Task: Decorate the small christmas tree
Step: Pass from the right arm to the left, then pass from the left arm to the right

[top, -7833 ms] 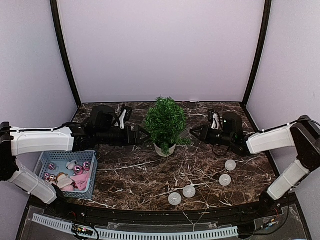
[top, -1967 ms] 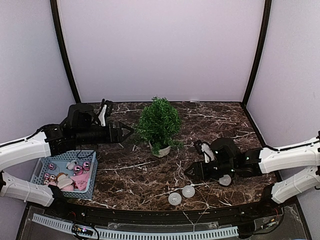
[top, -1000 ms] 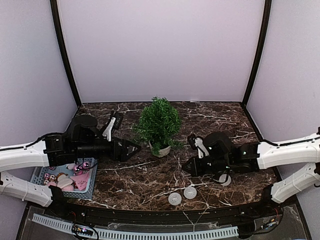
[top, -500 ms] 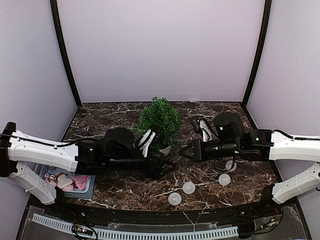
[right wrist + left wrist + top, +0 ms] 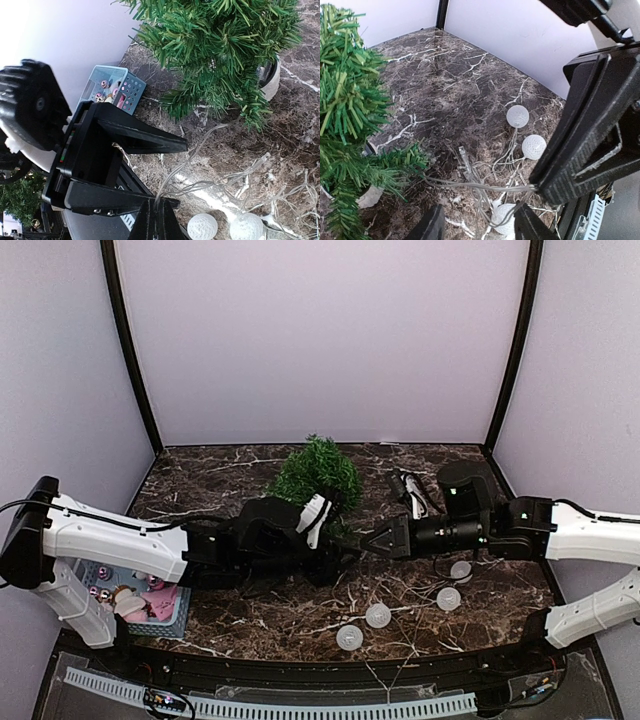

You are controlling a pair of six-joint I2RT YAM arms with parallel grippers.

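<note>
right jaws: I see them pinched tight on the light string [image 5: 470, 184].
left jaws: apart, that string running between them, beside the small christmas tree [image 5: 318, 472].

Soft, even, bright light; faint shadows; wrist views warp toward edges.

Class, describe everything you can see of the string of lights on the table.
The string of lights is thin clear wire carrying four round white balls with a rough, fibrous-looking surface. Most of the wire lies in a loose tangle on the dark marble table, the balls toward the front right. One strand is pinched in the shut right gripper and runs taut to beneath the lower branches of the small christmas tree. The left gripper, fingers apart, sits close by that strand without clamping it.
</note>
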